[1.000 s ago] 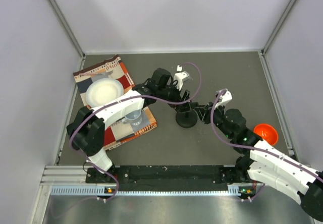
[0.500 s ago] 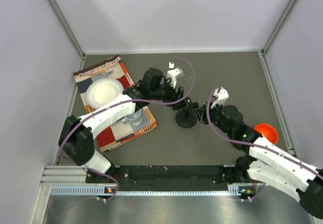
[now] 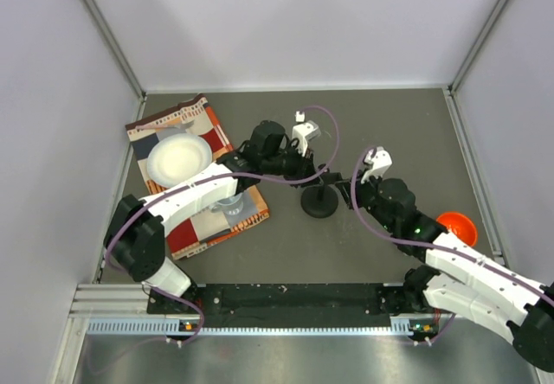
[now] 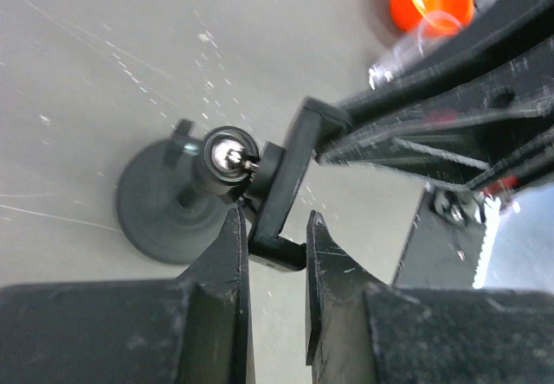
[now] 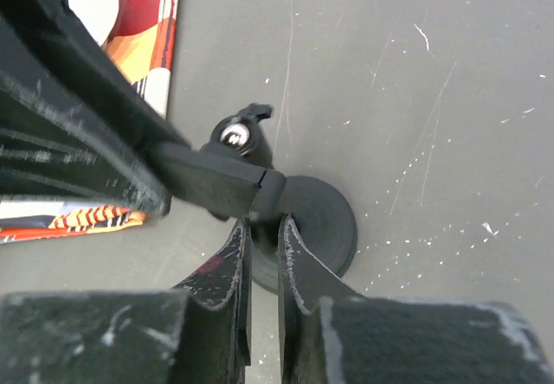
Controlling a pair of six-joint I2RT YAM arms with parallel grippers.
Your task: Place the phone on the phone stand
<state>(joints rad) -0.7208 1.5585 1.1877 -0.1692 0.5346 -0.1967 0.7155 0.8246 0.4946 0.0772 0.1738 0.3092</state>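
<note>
Grey surface (image 3: 381,124) was seen with the stand (image 3: 318,202) upright at its middle, unmoved from a second earlier, between a cloth (image 3: 203,120) on the left and an orange bowl (image 3: 455,227) on the right. Since then the left end effector (image 4: 274,220) had been narrowed from wide open and was closed on the lower end of the bracket (image 4: 286,176). The right end effector (image 5: 263,224), drawn slightly inward, was pinched nearly shut on the bracket's other end.
</note>
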